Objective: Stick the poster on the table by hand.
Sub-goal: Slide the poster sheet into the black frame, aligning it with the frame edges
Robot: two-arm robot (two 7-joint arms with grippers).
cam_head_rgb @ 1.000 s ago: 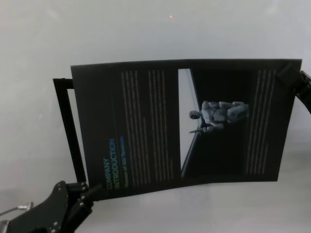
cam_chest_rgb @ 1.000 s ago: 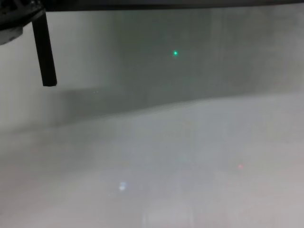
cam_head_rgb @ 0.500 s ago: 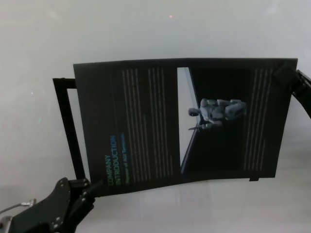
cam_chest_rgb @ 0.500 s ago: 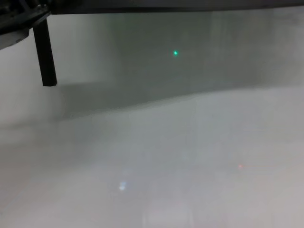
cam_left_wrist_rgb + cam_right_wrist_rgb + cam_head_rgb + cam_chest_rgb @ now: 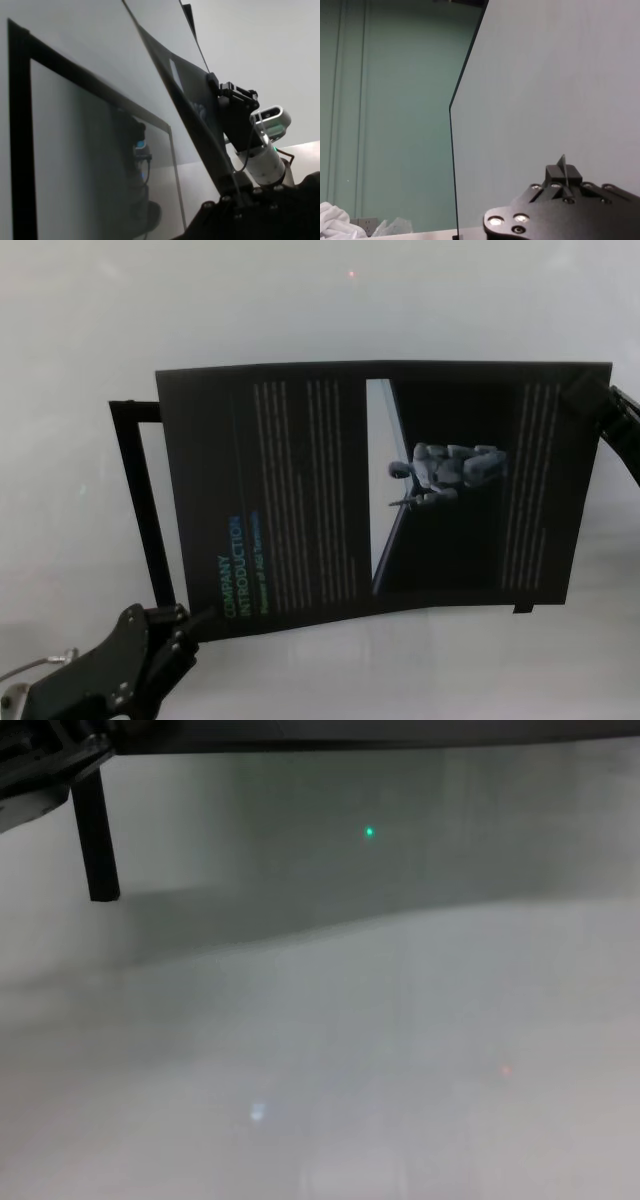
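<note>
The poster point(image 5: 300, 490), a black glossy sheet with the green-to-blue heading "COMPANY INTRODUCTION", hangs spread above the pale table point(image 5: 300, 300). My left gripper point(image 5: 188, 625) is shut on its near left corner. My right gripper point(image 5: 588, 398) is shut on its far right corner. In the left wrist view the poster point(image 5: 192, 100) shows edge-on, running from my left gripper point(image 5: 236, 192) to the right gripper point(image 5: 231, 97). In the right wrist view my right gripper point(image 5: 563, 172) pinches the sheet's edge, and the sheet's pale back point(image 5: 545, 75) fills the view. In the chest view the poster's lower edge point(image 5: 350, 732) runs along the top.
A thin black rectangular frame point(image 5: 135, 500) stands out from behind the poster's left side; it also shows in the left wrist view point(image 5: 17, 125). One of its bars point(image 5: 95, 835) lies flat on the table point(image 5: 350, 1070) in the chest view. A small black tab point(image 5: 521, 608) sticks out below the poster's right edge.
The poster has shifted slightly down towards the table and pulled flatter between the two grippers. My left gripper has dropped a little. The poster's shadow on the table in the chest view has shrunk a little.
</note>
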